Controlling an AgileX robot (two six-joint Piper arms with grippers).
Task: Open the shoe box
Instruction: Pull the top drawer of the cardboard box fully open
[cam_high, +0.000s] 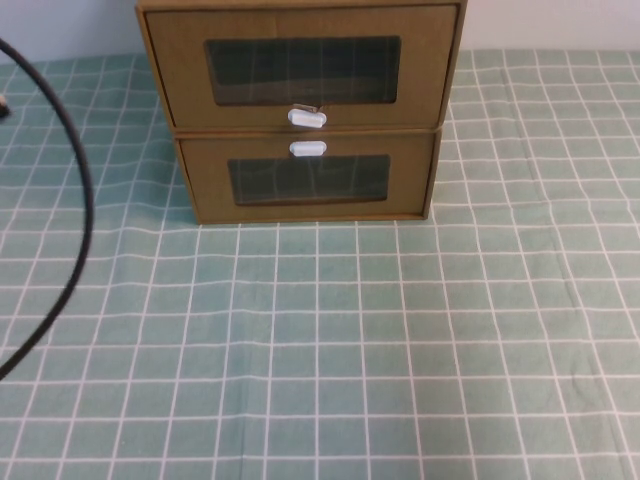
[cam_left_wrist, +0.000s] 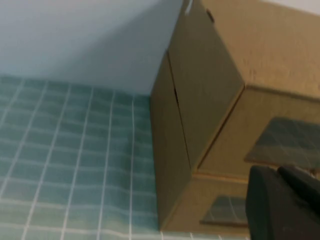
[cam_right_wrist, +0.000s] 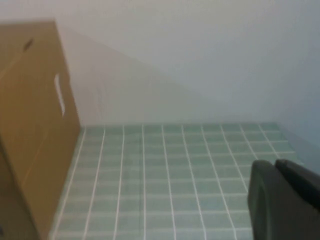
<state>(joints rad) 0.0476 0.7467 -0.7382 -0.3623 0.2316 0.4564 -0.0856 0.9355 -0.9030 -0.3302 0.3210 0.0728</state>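
The shoe box (cam_high: 300, 110) is brown with dark greenish windows (cam_high: 302, 70) and white handles (cam_high: 307, 118). The table (cam_high: 320, 350) is pale green with a white grid. The cable (cam_high: 86, 200) is black, the wall (cam_right_wrist: 200, 50) off-white.

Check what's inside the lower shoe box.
Nothing identifiable: the lower shoe box is closed, and its dark window shows only faint grid lines. Contents hidden. The left gripper hovers by the box's left side; the right gripper, shut, off its right side.

Nothing here can be read. The cardboard shoe box (cam_high: 420, 110) shows no label, brand or number on its fronts, its white handles (cam_high: 307, 118) are blank, and the checked cloth (cam_high: 320, 350) on the desk carries only grid lines.
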